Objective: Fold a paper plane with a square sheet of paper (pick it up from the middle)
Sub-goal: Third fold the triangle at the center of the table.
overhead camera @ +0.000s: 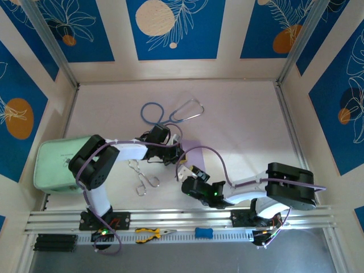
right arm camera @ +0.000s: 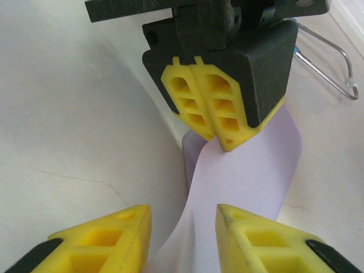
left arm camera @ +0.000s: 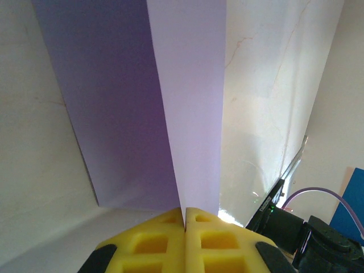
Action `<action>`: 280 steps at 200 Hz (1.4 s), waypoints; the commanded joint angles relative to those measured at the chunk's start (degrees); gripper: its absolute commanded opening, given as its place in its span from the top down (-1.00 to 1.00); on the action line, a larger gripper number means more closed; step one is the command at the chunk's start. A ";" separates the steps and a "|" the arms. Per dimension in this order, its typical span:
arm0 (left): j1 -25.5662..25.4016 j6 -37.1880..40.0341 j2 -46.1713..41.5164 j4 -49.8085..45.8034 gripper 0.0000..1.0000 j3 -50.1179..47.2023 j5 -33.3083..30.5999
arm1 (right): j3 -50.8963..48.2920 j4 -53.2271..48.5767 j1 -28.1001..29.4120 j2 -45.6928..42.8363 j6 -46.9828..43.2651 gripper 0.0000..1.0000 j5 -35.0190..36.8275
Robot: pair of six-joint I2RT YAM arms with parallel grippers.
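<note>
Fig.: top view, ctr of frame. The left gripper (overhead camera: 173, 151) and right gripper (overhead camera: 187, 169) meet over the square sheet of paper (overhead camera: 198, 154), which shows as a pale lilac patch just right of the left gripper and above the right one, on the pale table (overhead camera: 244, 125). L. wrist view: yellow fingers (left arm camera: 153, 239) at bottom ctr are pressed together, pinching the sheet's near edge. The sheet (left arm camera: 187, 102) runs up the frame as two panels meeting at a lengthwise crease, the left panel shaded darker violet and the right panel lighter, so it is bent along that line rather than lying flat. The dark body of the right arm (left arm camera: 290, 227) sits at lower right. R. wrist view: the left gripper (right arm camera: 211, 133) hangs at top ctr, pads closed on the top edge of the sheet (right arm camera: 250, 170), which curves down toward bottom ctr and passes between the right gripper's own fingers (right arm camera: 108, 242). These stand spread apart w/ a clear gap; whether either pad touches the paper cannot be told. Other items, top view: a stethoscope (overhead camera: 172, 114) above ctr, well apart from the sheet; metal forceps (overhead camera: 142, 177) left of ctr, below the left arm; a mint-green pouch (overhead camera: 54, 165) at the left edge; yellow-handled pliers (overhead camera: 149, 232) on the rail at bottom.
</note>
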 commanded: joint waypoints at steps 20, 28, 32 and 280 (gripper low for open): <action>0.66 -0.32 -0.70 -0.14 0.93 1.05 0.83 | -1.66 1.50 0.00 -2.48 1.62 0.40 -1.29; 0.56 -0.31 -0.64 -0.14 0.93 1.08 0.89 | -1.63 1.44 -0.15 -2.62 1.61 0.42 -1.53; 0.54 -0.33 -0.61 -0.14 0.93 1.09 0.83 | -1.68 1.45 -0.16 -2.62 1.61 0.43 -1.58; 0.65 3.00 -3.43 -5.37 0.56 1.05 -2.10 | -1.23 0.11 -2.94 -4.29 2.13 0.96 -7.89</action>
